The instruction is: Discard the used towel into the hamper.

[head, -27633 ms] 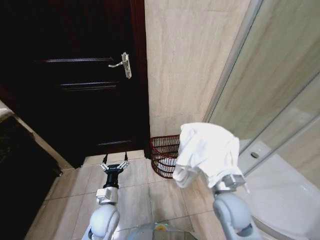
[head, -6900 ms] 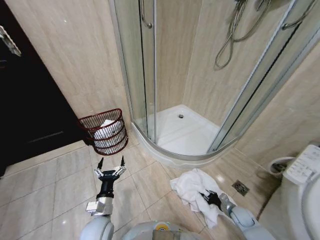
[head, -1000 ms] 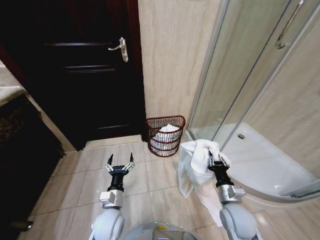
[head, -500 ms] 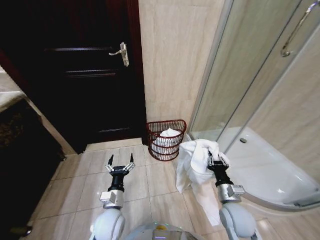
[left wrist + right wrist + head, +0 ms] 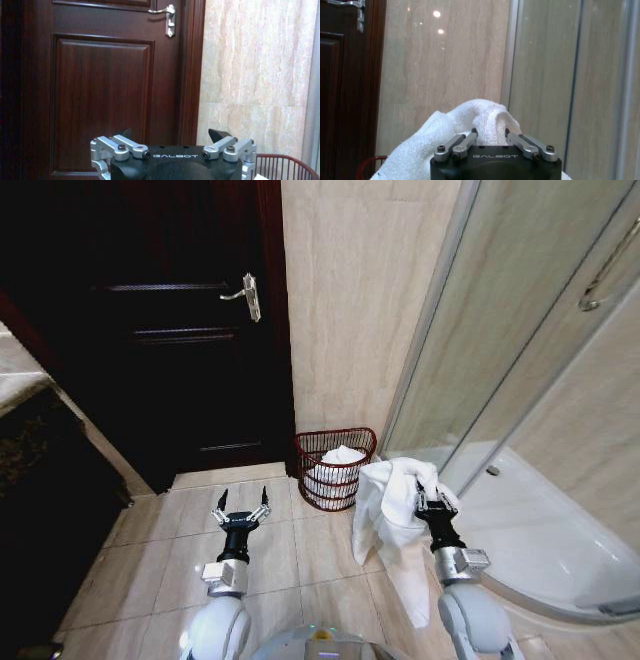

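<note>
A white towel [image 5: 392,520] hangs from my right gripper [image 5: 432,502], which is shut on its bunched top; its folds drape down toward the floor tiles. In the right wrist view the towel [image 5: 470,123] bulges up between the closed fingers. The hamper [image 5: 334,468], a dark reddish-brown open-weave basket with white cloth inside, stands on the floor against the wall, ahead and to the left of the towel. Its rim [image 5: 285,165] shows low in the left wrist view. My left gripper [image 5: 239,505] is held open and empty over the floor, left of the hamper.
A dark wooden door [image 5: 180,350] with a metal handle [image 5: 248,293] fills the left. A beige tiled wall [image 5: 360,310] rises behind the hamper. The glass shower enclosure [image 5: 520,350] and its white tray [image 5: 540,530] lie to the right. Open floor tiles [image 5: 290,550] lie between the arms.
The whole picture has shifted as the camera moved: the hamper now sits a little lower and closer. Both arms keep their pose, the towel still held by the right gripper.
</note>
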Available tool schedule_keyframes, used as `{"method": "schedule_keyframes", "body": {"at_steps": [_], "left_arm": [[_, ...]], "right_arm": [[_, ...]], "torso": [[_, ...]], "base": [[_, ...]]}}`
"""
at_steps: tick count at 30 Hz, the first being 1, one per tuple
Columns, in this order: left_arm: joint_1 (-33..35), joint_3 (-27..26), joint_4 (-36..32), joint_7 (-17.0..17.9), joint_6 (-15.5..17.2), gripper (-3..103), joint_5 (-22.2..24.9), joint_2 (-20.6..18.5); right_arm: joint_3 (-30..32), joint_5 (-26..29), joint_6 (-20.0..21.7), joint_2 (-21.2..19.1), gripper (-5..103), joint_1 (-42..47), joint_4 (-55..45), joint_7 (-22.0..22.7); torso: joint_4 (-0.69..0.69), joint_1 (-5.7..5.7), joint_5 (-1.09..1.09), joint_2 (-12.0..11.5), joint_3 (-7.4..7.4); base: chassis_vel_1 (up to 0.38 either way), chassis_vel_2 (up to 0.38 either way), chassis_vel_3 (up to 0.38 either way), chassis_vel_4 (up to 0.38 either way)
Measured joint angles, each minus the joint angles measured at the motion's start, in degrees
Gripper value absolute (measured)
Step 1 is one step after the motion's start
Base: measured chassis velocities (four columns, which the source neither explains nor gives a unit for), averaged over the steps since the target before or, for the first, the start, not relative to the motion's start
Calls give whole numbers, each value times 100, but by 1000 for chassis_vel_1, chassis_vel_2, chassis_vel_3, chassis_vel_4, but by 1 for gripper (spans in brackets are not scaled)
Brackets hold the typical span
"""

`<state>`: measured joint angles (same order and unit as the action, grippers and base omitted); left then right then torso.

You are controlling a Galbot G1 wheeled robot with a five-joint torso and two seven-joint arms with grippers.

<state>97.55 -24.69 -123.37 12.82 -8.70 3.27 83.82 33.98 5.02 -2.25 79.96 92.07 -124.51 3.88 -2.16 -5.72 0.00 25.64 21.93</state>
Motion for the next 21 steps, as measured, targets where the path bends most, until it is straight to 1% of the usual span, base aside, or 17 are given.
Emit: {"method": "schedule_keyframes", "body": {"at_steps": [8, 14, 19, 21], "left_arm": [[-4, -6, 4, -8, -6, 100, 22, -41], [-12, -10, 24, -9, -23, 100, 31, -58], [9, 28, 88, -14, -92, 100, 36, -87], [-12, 31, 112, -25, -101, 100, 68, -146]], "right_arm": [[-32, 4, 38, -9, 17, -9, -30, 26], [-41, 45, 56, -43, 17, 3, -75, 33], [-55, 82, 65, -64, 17, -61, -50, 151], [-70, 148, 142, -125, 17, -130, -86, 229]], "torso": [[0, -80, 0, 186, 106], [0, -130, 0, 322, 189], [0, -141, 0, 359, 216], [0, -142, 1, 360, 217]], "base": [[-54, 65, 68, -51], [-21, 19, 11, -18], [0, 0, 0, 0], [0, 0, 0, 0]]}}
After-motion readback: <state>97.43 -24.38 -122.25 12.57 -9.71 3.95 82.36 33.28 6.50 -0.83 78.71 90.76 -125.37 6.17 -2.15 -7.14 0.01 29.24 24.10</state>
